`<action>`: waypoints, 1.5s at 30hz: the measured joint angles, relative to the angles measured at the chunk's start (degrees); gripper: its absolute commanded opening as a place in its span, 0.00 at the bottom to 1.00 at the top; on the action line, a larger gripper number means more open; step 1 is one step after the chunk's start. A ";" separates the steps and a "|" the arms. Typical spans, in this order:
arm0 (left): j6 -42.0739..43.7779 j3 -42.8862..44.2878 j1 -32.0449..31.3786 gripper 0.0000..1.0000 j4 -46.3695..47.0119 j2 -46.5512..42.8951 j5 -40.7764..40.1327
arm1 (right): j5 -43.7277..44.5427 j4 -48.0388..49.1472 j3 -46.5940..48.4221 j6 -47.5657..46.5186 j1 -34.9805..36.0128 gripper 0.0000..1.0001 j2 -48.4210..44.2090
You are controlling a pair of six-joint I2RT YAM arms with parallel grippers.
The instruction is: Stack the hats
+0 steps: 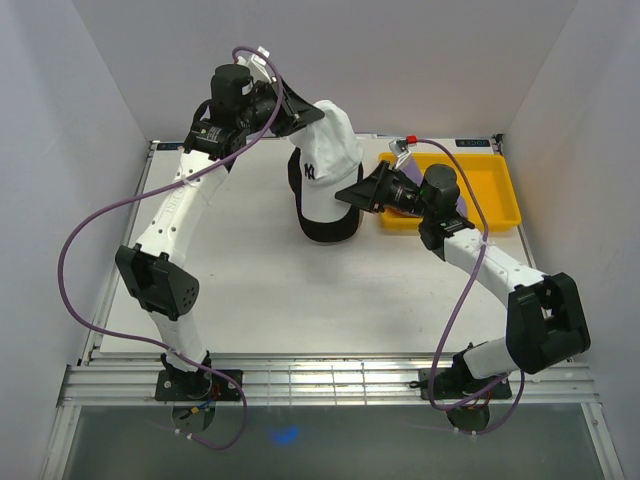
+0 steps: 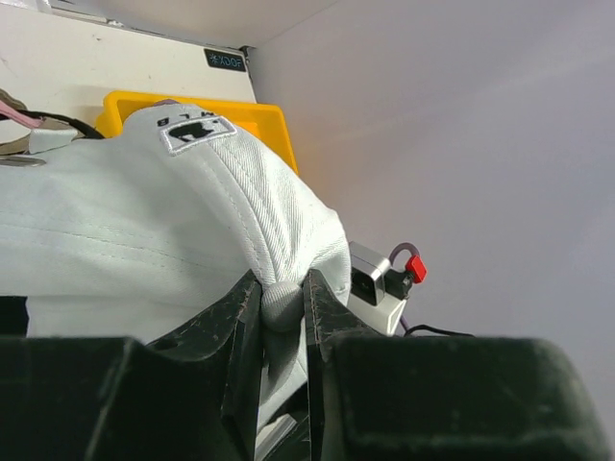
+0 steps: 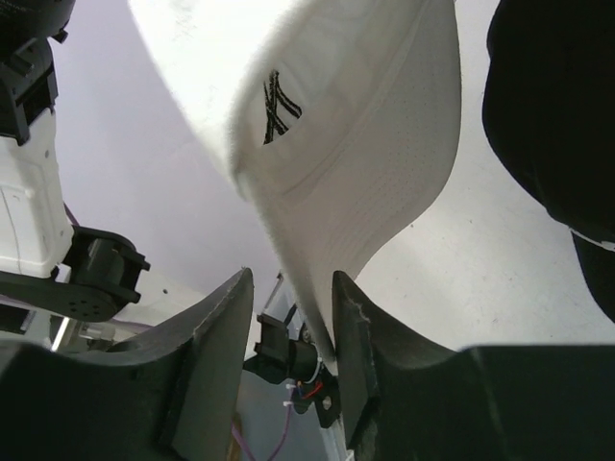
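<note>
White hat [image 1: 325, 165] hangs raised over the middle of the table [image 1: 220, 290], held between both arms, directly above a black hat [image 1: 296, 178] that lies on the surface. The left gripper [image 1: 315, 115] is clamped on a bunched fold of fabric at the rear of the crown. The right gripper [image 1: 352, 193] stands around the edge of the brim with its jaws partly closed, and a firm pinch cannot be confirmed. The cap should be treated as light and limp. The crown collapses and folds under a pinch, so it gives little control of shape. The curved brim is the only stiff part and is the better place to take hold for steering. The fabric looks unlikely to slip, and nothing here is fragile. The top view alone shows both hats lined up and the yellow tray [image 1: 490, 185] just to the right. The left wrist view alone shows cloth squeezed between the fingers [image 2: 240, 317]. The right wrist view alone shows a gap beside the brim on one side, with the black hat [image 3: 553, 96] clear of the brim.
</note>
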 measured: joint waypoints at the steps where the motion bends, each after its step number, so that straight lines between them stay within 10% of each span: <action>1: -0.13 0.00 0.00 0.04 0.11 0.00 -0.02 | -0.04 0.00 0.00 0.02 0.02 0.40 -0.02; 9: -0.33 -0.07 0.00 0.08 0.42 0.00 -0.07 | -0.74 0.20 0.02 2.23 0.17 0.08 -0.02; 13: 0.17 -0.52 0.07 0.58 0.87 0.02 0.07 | -2.73 5.57 0.42 8.28 0.17 0.08 0.83; 22: 0.50 -3.10 5.95 0.98 10.86 -0.87 6.03 | -3.78 23.89 15.54 33.79 0.37 0.08 16.79; 31: -2.99 -19.69 13.33 0.98 21.18 -14.97 4.35 | 0.39 32.20 34.75 47.63 -0.39 0.08 27.04; 45: -19.78 -37.46 16.50 0.98 36.46 -21.49 6.47 | 2.69 36.96 38.64 54.14 -1.42 0.08 32.65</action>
